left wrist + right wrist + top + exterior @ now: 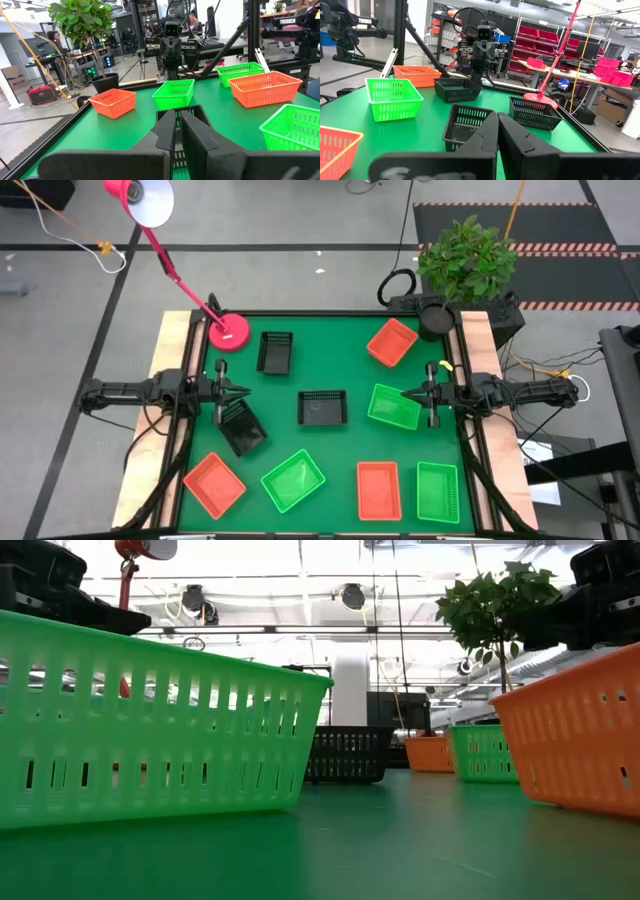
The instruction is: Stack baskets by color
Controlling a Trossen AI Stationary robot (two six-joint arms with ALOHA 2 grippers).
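Left gripper (pixel 243 391): you see it just inside the table's left edge, about halfway along, its fingers (pixel 167 131) nearly together and holding nothing.
Right gripper (pixel 406 393): it sits at the right edge, facing the left one across the table, its fingers (pixel 485 135) pressed together and empty.
Black baskets: you have one (pixel 275 352) toward the far edge beside the pink lamp base (pixel 229 332), one (pixel 322 407) at the middle of the table, and one (pixel 241 426) tilted just below the left gripper.
Red-orange baskets: one (pixel 391 342) lies near the far right corner, one (pixel 213 483) at the near left corner, one (pixel 378 489) along the near edge right of centre.
Green baskets: one (pixel 393 407) lies just beside the right gripper, one (pixel 293 479) at the middle of the near edge, one (pixel 437 492) at the near right corner, next to the red-orange one.
Stacking: you can see all nine lying apart on the green table (pixel 340 360), none nested.
Beyond the far right corner: a potted plant (pixel 465 258).
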